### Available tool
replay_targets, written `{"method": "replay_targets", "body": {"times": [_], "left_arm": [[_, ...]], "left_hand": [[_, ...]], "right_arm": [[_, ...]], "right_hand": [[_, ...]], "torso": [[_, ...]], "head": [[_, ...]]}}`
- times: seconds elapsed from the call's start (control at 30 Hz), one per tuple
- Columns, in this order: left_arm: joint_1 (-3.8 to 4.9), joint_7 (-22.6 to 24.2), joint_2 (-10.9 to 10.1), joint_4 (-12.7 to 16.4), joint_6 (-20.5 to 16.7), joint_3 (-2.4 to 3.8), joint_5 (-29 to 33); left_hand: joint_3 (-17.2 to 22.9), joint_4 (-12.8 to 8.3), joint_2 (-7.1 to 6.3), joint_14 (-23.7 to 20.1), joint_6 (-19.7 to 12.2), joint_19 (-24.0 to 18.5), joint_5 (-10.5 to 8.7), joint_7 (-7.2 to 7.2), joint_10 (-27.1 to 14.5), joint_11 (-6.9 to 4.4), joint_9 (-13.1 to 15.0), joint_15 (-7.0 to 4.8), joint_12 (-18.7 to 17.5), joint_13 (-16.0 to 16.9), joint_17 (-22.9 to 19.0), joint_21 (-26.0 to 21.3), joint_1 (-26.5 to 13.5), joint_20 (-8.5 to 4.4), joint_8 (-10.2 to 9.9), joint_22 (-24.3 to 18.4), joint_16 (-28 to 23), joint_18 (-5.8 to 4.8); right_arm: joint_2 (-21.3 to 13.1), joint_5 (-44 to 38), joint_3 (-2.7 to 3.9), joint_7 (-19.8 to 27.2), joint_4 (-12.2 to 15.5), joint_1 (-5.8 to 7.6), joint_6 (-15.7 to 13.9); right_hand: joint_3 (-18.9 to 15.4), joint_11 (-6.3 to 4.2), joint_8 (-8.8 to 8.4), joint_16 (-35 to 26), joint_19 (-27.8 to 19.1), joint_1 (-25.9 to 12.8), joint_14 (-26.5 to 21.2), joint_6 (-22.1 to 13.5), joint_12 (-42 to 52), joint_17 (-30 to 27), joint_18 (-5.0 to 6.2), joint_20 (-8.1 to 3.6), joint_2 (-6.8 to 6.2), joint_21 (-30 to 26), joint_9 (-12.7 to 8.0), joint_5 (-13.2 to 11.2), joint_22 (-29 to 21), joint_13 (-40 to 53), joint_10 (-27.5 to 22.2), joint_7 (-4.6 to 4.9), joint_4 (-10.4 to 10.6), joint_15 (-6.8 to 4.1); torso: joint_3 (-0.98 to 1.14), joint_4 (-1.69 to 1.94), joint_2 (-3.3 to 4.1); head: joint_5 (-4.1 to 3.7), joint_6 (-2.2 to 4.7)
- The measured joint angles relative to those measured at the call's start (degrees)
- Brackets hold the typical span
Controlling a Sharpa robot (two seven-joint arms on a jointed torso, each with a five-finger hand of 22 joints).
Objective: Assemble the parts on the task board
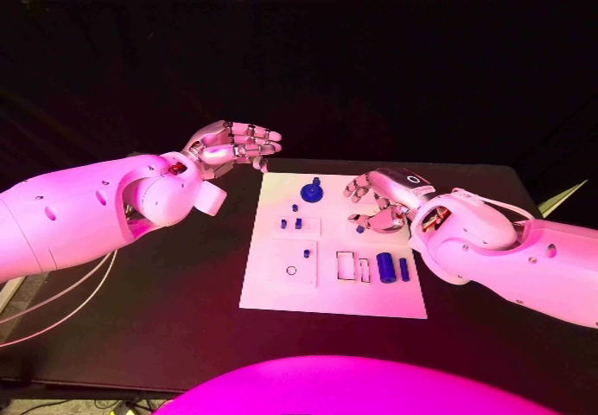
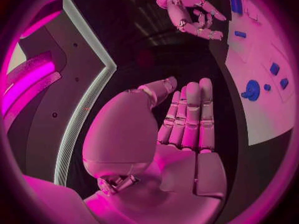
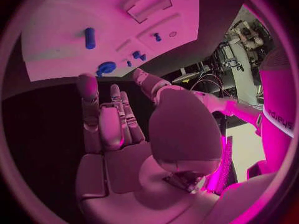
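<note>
- Black table (image 1: 149, 328) fills the scene under a dark backdrop, and both white arms reach in over it from opposite sides.
- White task board (image 1: 334, 294), a flat rectangular plate, lies in the middle of the table, its long side running away from the robot.
- Left hand (image 1: 232, 144) hangs in the air just beyond the board's far left corner, off the board; its fingers are curled loosely inward and it holds nothing.
- Right hand (image 1: 380, 201) hovers over the board's right edge, near the far half; its fingers are bent downward and apart, and nothing seems to be gripped, though the fingertips are partly hidden.
- Round blue part with a knob (image 1: 312, 191) sits near the board's far end, between the two hands.
- Blue cylinder (image 1: 386, 268) lies in the near right part of the board, beside a slimmer blue bar (image 1: 403, 269).
- Two empty rectangular slots (image 1: 346, 266) lie just left of the cylinder.
- Small blue pegs (image 1: 290, 223) stand in a recessed square on the left half of the board, with one more peg (image 1: 307, 253) nearer the robot.
</note>
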Motion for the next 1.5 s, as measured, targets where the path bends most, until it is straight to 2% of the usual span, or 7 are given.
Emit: {"method": "replay_targets", "body": {"times": [0.03, 0.13, 0.27, 0.53, 0.7, 1.07, 1.5], "left_arm": [[0.00, 0.0, 0.0, 0.0, 0.0, 0.00, 0.0], [0.00, 0.0, 0.0, -0.1, 0.1, 0.00, 0.0], [-0.01, 0.0, 0.0, -0.2, 0.2, 0.00, 0.0], [-0.01, 0.0, 0.2, -0.3, 0.3, -0.01, 0.0], [-0.02, 0.0, 0.3, -0.4, 0.3, -0.02, 0.0], [-0.02, 0.0, 0.6, -0.5, 0.4, -0.02, 0.0], [-0.02, 0.0, 0.6, -0.5, 0.5, -0.02, 0.0]], "left_hand": [[0.0, 0.0, 0.00, 0.0, 0.0, 0.0, 0.00, 0.00, 0.0, 0.00, 0.0, 0.00, 0.3, 0.0, 0.0, 0.0, 0.0, 0.00, 0.0, 0.0, 0.0, 0.00], [0.0, 0.0, 0.00, 0.0, 0.0, 0.0, 0.00, 0.00, 0.0, 0.00, 0.0, 0.00, 0.3, 0.0, 0.0, 0.0, 0.0, 0.00, 0.0, 0.0, 0.0, 0.00], [0.0, 0.0, 0.00, 0.0, 0.0, 0.0, 0.00, 0.00, 0.0, 0.00, 0.0, 0.00, 0.3, 0.0, 0.0, 0.0, 0.0, 0.00, 0.0, 0.0, 0.0, 0.00], [0.0, 0.0, 0.00, 0.0, 0.0, 0.0, 0.00, 0.00, 0.0, 0.00, 0.0, 0.00, 0.3, 0.0, 0.0, 0.0, 0.0, 0.00, 0.0, 0.0, 0.0, 0.00], [0.0, 0.0, 0.00, 0.0, 0.0, 0.0, 0.00, 0.00, 0.0, 0.00, 0.0, 0.00, 0.3, 0.0, 0.0, 0.0, 0.0, 0.00, 0.0, 0.0, 0.0, 0.00], [0.0, 0.0, 0.00, 0.0, 0.0, 0.0, 0.00, 0.00, 0.0, 0.00, 0.0, 0.00, 0.3, 0.0, 0.0, 0.0, 0.0, 0.00, 0.0, 0.0, 0.0, 0.00], [0.0, 0.0, 0.00, 0.0, 0.0, 0.0, 0.00, 0.00, 0.0, 0.00, 0.0, 0.00, 0.3, 0.0, 0.0, 0.0, 0.0, 0.00, 0.0, 0.0, 0.0, 0.00]], "right_arm": [[-0.3, 0.2, 0.02, 0.5, -0.4, 0.19, 0.4], [-1.0, 0.6, 0.08, 1.1, -2.1, 0.61, 3.7], [-1.1, 0.7, 0.06, 1.1, -3.9, 0.74, 8.3], [0.5, 0.3, 0.04, 0.6, -6.9, 0.51, 12.1], [2.4, 0.2, 0.03, 0.5, -8.7, -0.20, 10.5], [5.3, 0.7, -0.10, 0.6, -12.1, -1.39, 11.2], [6.3, 1.0, -0.22, 0.4, -13.3, -2.17, 12.6]], "right_hand": [[-5.0, -0.18, 0.00, 0.0, 0.0, 1.2, 0.0, -0.8, 0.0, 0.0, 0.00, 0.01, 1.20, -0.3, 0.0, 0.0, -0.3, -0.1, -1.1, 0.30, 0.3, -0.01], [-19.7, -0.17, -1.30, 0.0, 0.2, 10.6, 0.0, -3.9, 0.7, -1.4, 0.01, 0.21, -0.11, -4.3, -0.4, 0.9, -3.3, -0.2, -4.6, 0.21, 13.1, 0.00], [-24.8, 0.41, -1.77, -1.3, -0.4, 11.7, -0.8, -6.5, 0.7, -2.8, 0.06, 0.83, -1.21, -7.0, -0.5, 1.3, -5.3, -0.2, -7.7, 0.19, 13.5, 0.71], [-24.8, 0.56, -2.30, -1.3, -0.4, 11.7, -0.7, -7.5, 1.8, -2.8, 0.05, 0.82, -1.19, -6.9, -0.6, 1.3, -5.2, -0.2, -7.9, 0.37, 13.5, 0.70], [-24.5, -0.14, -0.96, -1.0, 1.9, 15.0, -0.2, -6.1, 3.8, -1.8, 0.02, 0.18, 2.21, -4.6, -0.5, 1.3, -1.7, -0.2, -7.1, 0.31, 13.7, 0.18], [-12.0, -1.05, 0.81, 1.5, 4.5, 15.8, 0.5, 1.5, 4.4, 1.8, -0.04, -0.70, 4.27, 0.1, -0.2, 1.3, 4.2, -0.2, 1.0, -0.55, 13.3, -0.54], [-8.1, -0.82, 0.80, 1.5, 4.5, 14.3, 0.5, 2.9, 2.2, 1.8, -0.04, -0.62, 2.90, 0.1, -0.4, 1.3, 4.5, -0.2, 1.8, -0.54, 12.9, -0.54]], "torso": [[0.03, -0.02, -0.03], [0.07, -0.07, -0.09], [0.07, -0.09, -0.10], [0.07, 0.00, -0.05], [0.07, 0.04, -0.05], [0.00, -0.02, -0.05], [0.03, -0.08, -0.07]], "head": [[-0.08, 0.00], [-0.26, 0.00], [-0.56, 0.00], [-1.07, 0.00], [-1.13, 0.00], [-1.60, 0.00], [-1.65, 0.00]]}}
